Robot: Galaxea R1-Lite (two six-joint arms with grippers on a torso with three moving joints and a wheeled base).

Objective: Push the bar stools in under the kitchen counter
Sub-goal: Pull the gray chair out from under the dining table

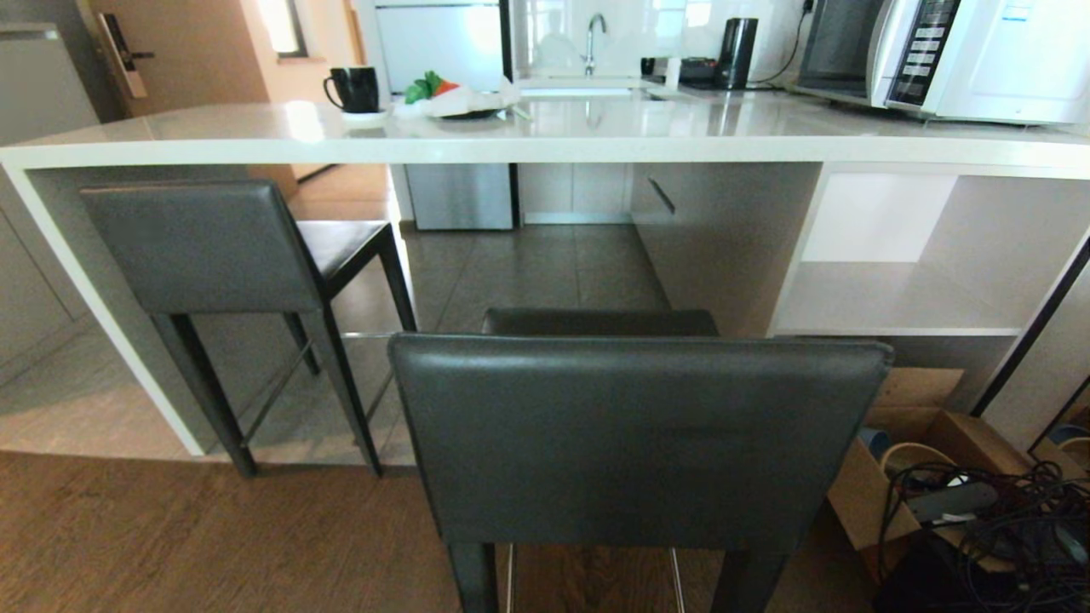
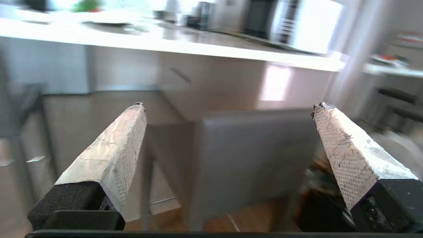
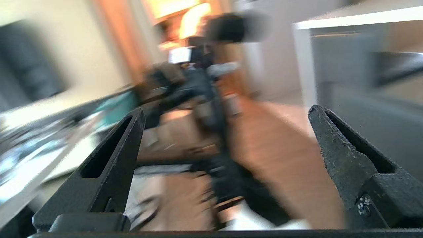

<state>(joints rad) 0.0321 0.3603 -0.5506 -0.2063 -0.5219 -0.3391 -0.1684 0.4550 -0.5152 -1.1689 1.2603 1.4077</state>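
The near bar stool (image 1: 634, 434) is cut off at the bottom of the head view, so only the tops of its legs and chrome bars show; its backrest fills the foreground and hides most of its seat, which points toward the table (image 1: 545, 132). It stands out on the wooden floor (image 1: 170, 545), short of the table's front edge. The far bar stool (image 1: 230, 255) is near the table's left end panel, seat tucked under the slab, backrest facing outward and turned slightly to the right.

Neither arm appears in the head view. The left wrist view, blurred, shows the left tool (image 2: 226, 109) spread wide and empty, aimed at the near stool's backrest. The right wrist view is smeared; the right tool (image 3: 226, 112) is also spread and empty, facing floor clutter. A microwave (image 1: 945, 55) sits at the table's right end, with a black mug (image 1: 353, 88) toward the left.
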